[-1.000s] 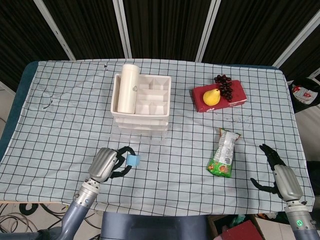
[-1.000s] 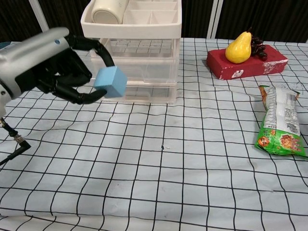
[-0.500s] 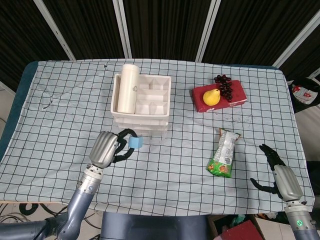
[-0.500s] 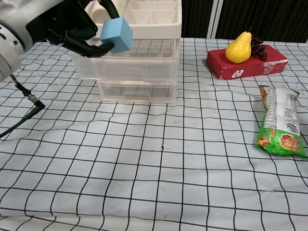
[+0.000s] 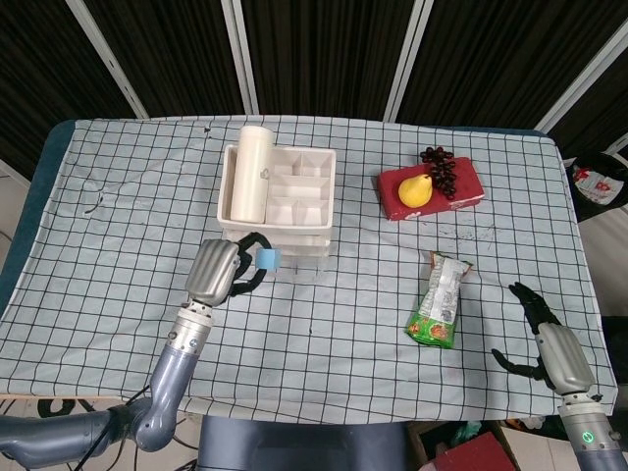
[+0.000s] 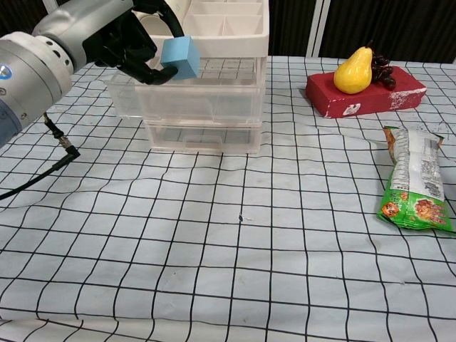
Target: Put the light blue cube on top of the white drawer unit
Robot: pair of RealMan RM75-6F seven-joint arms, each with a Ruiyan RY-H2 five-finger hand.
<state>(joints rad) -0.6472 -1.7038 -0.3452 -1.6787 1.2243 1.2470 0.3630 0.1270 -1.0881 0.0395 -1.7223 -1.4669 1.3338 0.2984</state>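
Left hand (image 6: 107, 35): fingers curled around the light blue cube (image 6: 179, 58), pinching it at their tips; the cube is carried in the air, clear of the table, just in front of the white drawer unit (image 6: 206, 107) and above its pulled-out upper drawer, below the rim of the top tray.

Step in hand, as judged: carrying the cube up to the unit's top. To do it well, the cube needs more height before going forward, so its lower edge clears the tray rim. The top is divided into compartments, and a white cylinder (image 5: 251, 173) lies along its left side; the free compartments to the right of it look like the safer landing place. Lower until the cube sits, then spread the fingers without dragging it.

Right hand (image 5: 546, 341): fingers apart, holding nothing, held still in the air near the table's right front corner, well apart from the work.

Other items: green snack packet (image 5: 439, 300) right of centre; red block (image 5: 432, 186) bearing a yellow pear (image 5: 415, 190) and dark grapes (image 5: 440, 168); checked cloth (image 5: 324, 324).

Head view: shows the tray's compartment layout, the cylinder's full length, and the right hand. Chest view: shows the cube's height against the drawer fronts and tray rim, which the head view flattens; the right hand is absent from it.
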